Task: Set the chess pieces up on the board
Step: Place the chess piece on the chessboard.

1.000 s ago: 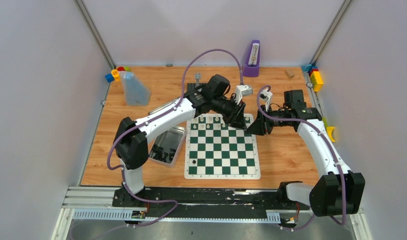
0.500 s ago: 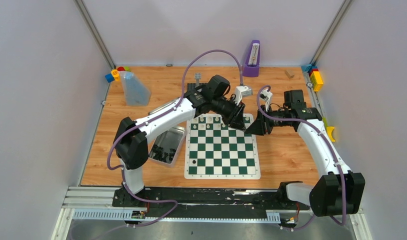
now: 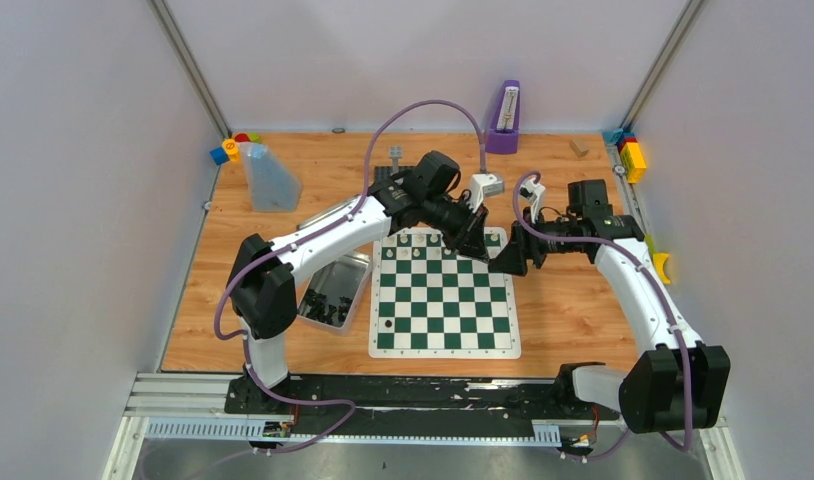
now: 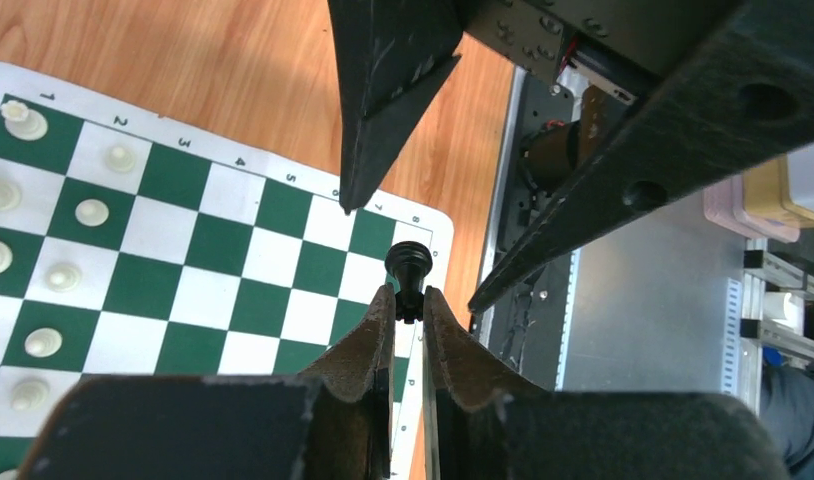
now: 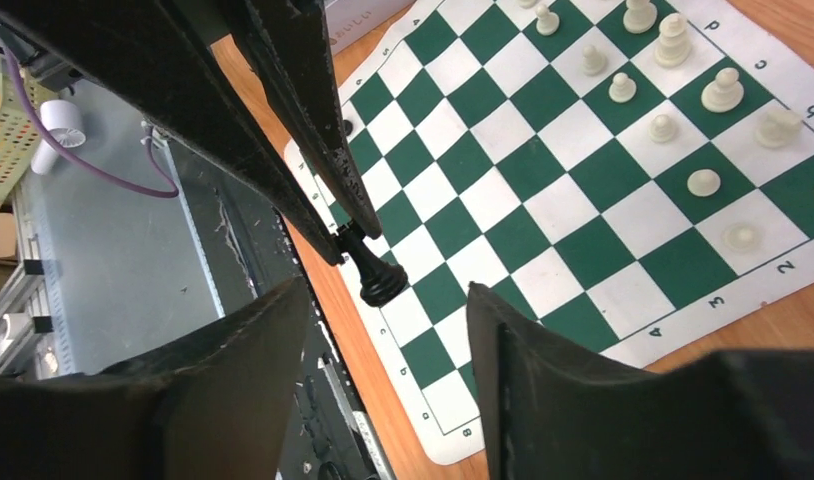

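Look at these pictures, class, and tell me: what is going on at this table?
A chess set is being laid out. The left hand pinches a black chess piece, raised above the board near its far right corner. The right hand is open, its fingers either side of that piece without touching it. Cream-white pieces stand on the board's far rows; other black pieces lie in the tin to its left.
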### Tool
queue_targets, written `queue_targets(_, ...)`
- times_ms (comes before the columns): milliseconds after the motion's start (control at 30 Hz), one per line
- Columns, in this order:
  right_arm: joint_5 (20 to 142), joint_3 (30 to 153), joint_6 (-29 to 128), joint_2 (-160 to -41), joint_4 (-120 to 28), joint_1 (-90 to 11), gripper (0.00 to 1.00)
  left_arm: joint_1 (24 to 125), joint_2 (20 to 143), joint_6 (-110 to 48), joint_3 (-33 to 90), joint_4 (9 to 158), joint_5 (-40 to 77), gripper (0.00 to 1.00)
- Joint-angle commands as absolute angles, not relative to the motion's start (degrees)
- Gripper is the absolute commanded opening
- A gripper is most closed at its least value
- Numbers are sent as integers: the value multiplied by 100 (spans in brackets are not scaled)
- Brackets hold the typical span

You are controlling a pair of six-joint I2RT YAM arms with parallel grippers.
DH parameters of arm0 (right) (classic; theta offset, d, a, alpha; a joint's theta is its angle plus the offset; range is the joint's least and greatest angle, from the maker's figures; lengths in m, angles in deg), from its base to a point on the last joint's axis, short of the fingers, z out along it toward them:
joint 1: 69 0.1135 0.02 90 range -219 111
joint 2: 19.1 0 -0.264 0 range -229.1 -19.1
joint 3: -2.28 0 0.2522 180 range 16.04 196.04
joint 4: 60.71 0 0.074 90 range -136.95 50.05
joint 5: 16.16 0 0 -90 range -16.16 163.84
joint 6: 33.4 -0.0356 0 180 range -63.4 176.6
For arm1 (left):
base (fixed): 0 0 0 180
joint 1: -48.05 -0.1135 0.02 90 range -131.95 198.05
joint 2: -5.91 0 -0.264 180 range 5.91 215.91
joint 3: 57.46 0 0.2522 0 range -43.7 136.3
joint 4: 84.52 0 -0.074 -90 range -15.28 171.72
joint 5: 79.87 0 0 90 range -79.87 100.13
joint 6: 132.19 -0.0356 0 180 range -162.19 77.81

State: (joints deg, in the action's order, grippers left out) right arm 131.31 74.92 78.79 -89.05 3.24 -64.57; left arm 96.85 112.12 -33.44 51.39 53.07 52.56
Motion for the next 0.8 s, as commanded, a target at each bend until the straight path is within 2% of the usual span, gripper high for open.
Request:
queue_targets(0, 13043, 7528, 7954, -8609, 270, -6620, 64, 9710, 11185, -3741, 5279, 5132, 4979, 3)
queue_targets(267, 13054, 7673, 7571, -8483, 151, -7815, 65, 9887, 11296, -4179, 5232, 4833, 4254, 3)
queue_targets(500, 12648, 7591, 6648, -8792, -432, -9175, 64, 10527, 11602, -4770, 5396, 4519, 3523, 3)
queue_targets(633, 12750, 7526, 6324, -9122, -643, -9832, 63, 10914, 11940, -5052, 5688, 4242, 3206, 3)
queue_targets(767, 12669, 7399, 6154, -9125, -908, -10078, 62, 11295, 12528, -5298, 6330, 3724, 2985, 4)
